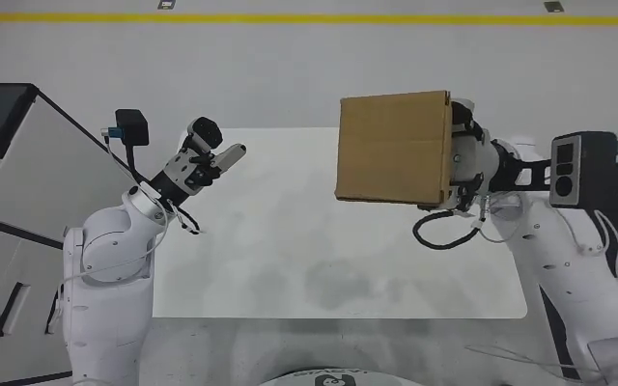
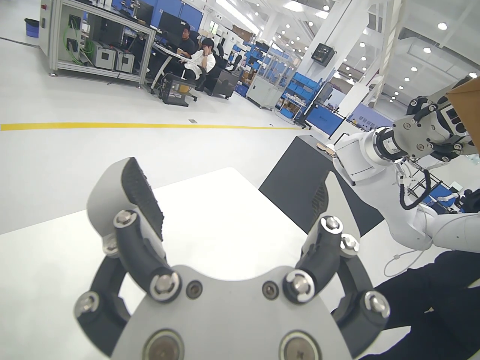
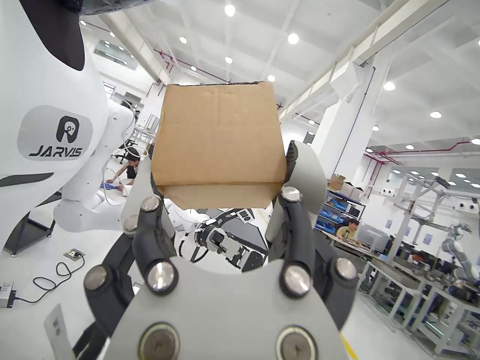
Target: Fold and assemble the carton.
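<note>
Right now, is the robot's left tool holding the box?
No, the left tool is open and empty, while the carton is gripped in the right tool.

A: Support surface?
B: White worktop (image 1: pixel 290 241), rectangular, long edges at 12 and 6 o'clock. The 5 o'clock corner is rounded.
A: Surface state?
B: Matte, with faint grey smudges (image 1: pixel 338 280) from the centre toward 5 o'clock.
A: The 1 o'clock corner?
B: Hidden behind the right arm in the top view.
A: Is the carton lying on the worktop?
B: No, it's up in the air, off the surface.
A: What is around the worktop?
B: Light grey floor (image 1: pixel 290 77) on every side. A yellow line (image 1: pixel 309 17) crosses it at 12 o'clock, well apart from the worktop's edge.
</note>
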